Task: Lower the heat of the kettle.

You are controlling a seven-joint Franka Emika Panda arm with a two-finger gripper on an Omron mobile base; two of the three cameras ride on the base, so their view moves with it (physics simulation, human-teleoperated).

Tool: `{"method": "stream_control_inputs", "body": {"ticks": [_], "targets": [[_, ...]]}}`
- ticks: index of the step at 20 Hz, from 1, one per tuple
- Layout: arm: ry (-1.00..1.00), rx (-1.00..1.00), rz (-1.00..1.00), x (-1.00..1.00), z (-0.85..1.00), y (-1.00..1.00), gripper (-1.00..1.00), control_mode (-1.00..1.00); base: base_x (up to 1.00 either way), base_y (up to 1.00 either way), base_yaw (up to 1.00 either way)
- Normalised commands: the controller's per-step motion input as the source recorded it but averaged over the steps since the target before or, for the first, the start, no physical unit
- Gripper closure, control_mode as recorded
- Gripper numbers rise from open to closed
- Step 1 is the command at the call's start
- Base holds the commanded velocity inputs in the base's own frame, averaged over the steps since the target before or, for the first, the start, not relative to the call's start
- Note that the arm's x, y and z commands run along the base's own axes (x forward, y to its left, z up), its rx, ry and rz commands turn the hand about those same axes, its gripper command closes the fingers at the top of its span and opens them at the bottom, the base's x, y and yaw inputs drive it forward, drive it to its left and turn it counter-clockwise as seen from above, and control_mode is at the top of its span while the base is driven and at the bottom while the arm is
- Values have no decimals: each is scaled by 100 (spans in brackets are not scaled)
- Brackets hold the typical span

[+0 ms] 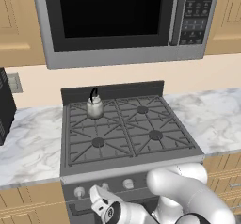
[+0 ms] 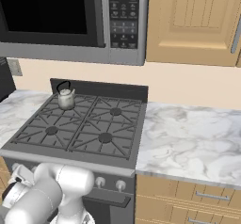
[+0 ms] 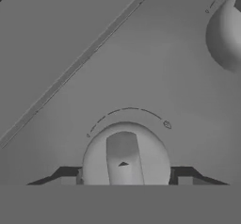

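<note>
A home kitchen: gas stove (image 1: 127, 129), microwave (image 1: 117, 16) above, marble counters (image 2: 188, 133), wooden cabinets (image 2: 193, 20).

Glossy white rounded arm (image 1: 188, 190) segments, dark joints, seemingly dark squared fingers (image 3: 186, 175).

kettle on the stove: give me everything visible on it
The kettle is small, squat and silvery-white, metal by its look, with a thin black arched handle standing up over its lid. It sits upright on the stove's back left grate, near the dark back panel, and takes up far less than the grate. In the right base view its short spout points right. Nothing but the grate touches it. No flame can be made out under it.
</note>
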Motion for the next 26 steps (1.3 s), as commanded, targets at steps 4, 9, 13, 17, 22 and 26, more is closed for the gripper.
{"method": "stream_control_inputs", "body": {"ticks": [4, 9, 13, 17, 22, 26], "targets": [[0, 37, -1, 0, 0, 0, 100, -100, 0, 0, 0], [0, 36, -4, 0, 0, 0, 100, -100, 0, 0, 0], [0, 32, -6, 0, 0, 0, 100, -100, 0, 0, 0], [0, 29, -8, 0, 0, 0, 100, -100, 0, 0, 0], [0, 29, -10, 0, 0, 0, 100, -100, 0, 0, 0], [0, 32, -11, 0, 4, 0, 100, -100, 0, 0, 0]]}}
